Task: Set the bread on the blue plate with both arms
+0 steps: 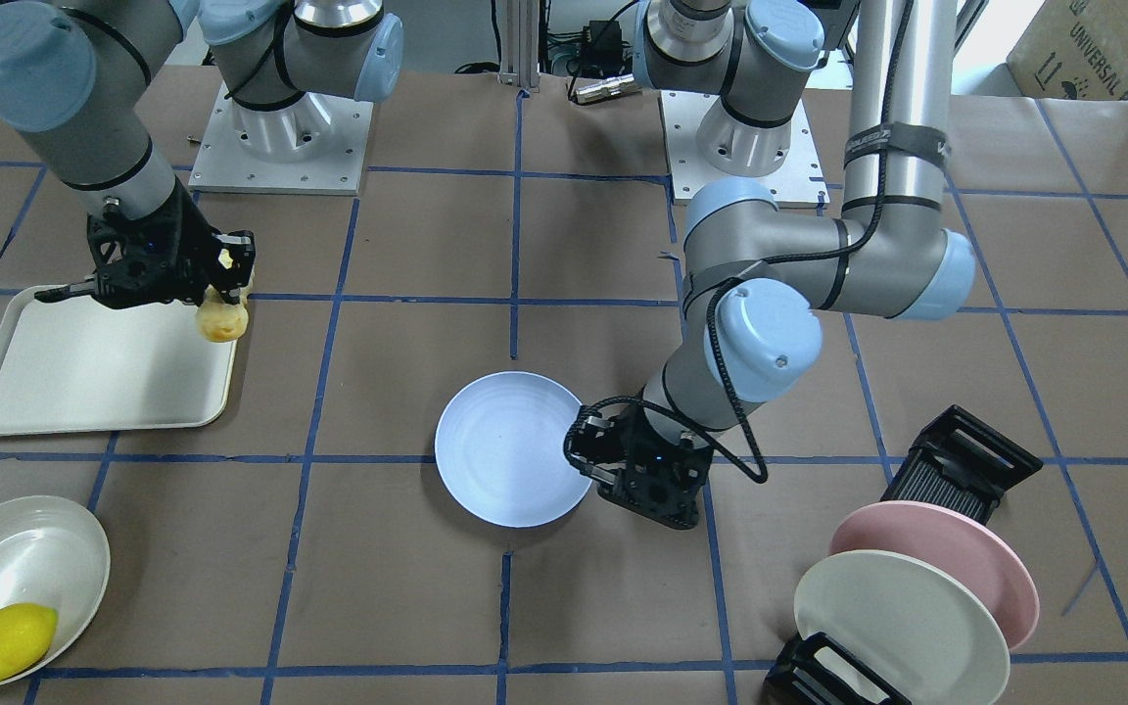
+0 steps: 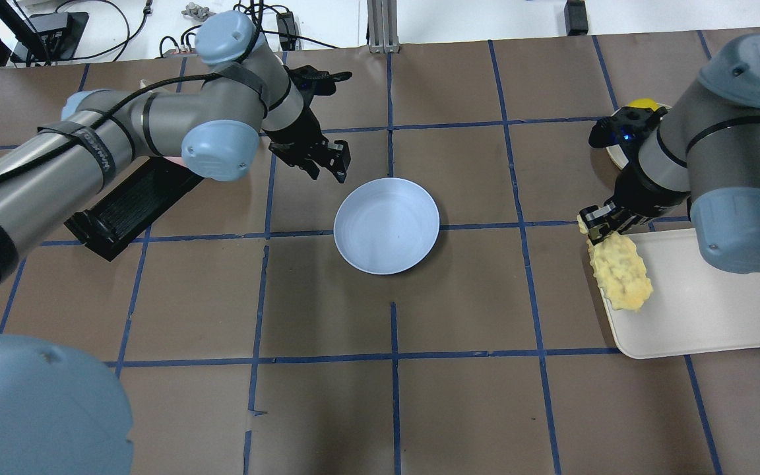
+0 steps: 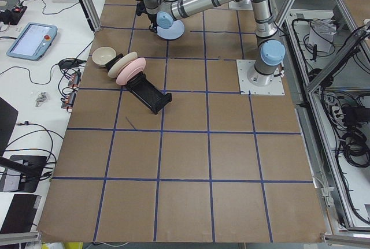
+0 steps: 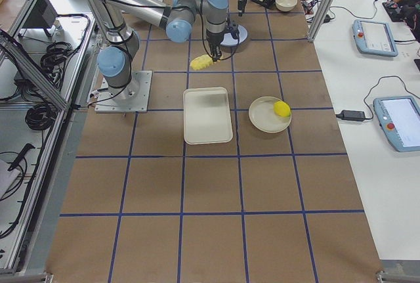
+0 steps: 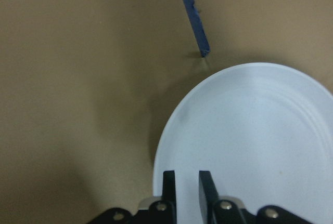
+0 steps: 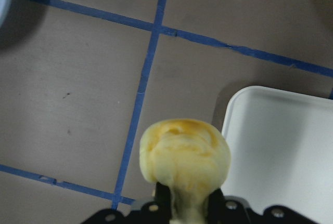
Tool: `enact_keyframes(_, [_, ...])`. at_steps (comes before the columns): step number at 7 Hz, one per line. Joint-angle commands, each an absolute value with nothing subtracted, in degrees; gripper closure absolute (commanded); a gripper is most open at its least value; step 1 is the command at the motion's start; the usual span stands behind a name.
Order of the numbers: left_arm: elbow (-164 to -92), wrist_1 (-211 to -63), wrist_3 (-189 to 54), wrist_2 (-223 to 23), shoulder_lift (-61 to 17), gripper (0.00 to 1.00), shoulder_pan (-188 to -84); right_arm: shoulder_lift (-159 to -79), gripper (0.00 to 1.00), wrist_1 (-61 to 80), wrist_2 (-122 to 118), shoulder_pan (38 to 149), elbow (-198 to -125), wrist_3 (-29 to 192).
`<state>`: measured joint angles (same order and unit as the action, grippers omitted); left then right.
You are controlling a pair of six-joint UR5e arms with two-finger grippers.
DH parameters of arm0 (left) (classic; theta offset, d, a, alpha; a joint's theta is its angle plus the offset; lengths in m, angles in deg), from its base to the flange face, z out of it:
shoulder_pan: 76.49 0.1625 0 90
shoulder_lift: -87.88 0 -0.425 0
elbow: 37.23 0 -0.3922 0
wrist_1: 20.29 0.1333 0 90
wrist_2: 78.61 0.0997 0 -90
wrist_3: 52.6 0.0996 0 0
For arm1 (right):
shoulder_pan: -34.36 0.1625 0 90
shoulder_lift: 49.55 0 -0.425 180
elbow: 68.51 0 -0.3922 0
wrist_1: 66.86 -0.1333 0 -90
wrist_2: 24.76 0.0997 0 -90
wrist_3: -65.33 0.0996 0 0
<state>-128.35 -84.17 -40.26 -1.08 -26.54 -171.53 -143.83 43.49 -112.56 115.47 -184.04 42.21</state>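
My right jaws (image 2: 596,223) pinch the bread (image 2: 621,272) by one end over the white tray's edge; carry it level. Left jaws (image 5: 186,190) half open, empty.

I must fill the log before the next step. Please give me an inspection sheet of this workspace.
Surface: brown table with blue tape grid.
Job's things: bread held by one end, hanging over the edge of the white tray; blue plate bare.
Clutter: lemon in bowl; pink plate and cream plate in black rack.
Grippers: right gripper shut on bread; left gripper at the plate's rim, fingers half open.
Cables: black cable along left arm.
Surroundings: tablets, operator benches.
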Motion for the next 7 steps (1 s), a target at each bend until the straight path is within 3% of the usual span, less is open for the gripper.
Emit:
enact_keyframes(1, [-127.06,-97.66,-40.21,2.95,-17.11,0.00,-165.90,-142.91,0.68,43.36,-112.48,122.39,-181.47,52.54])
enact_keyframes(3, [-126.97,-105.85,-40.56,12.32,-9.45,0.00,-165.35,-134.59,0.68,44.14,-111.78,128.63,-175.15,60.89])
enact_keyframes(7, [-124.09,-113.25,-44.87,12.36,-4.23,0.00,-165.35,-107.71,0.67,43.98,-111.59,143.75,-147.94,83.12])
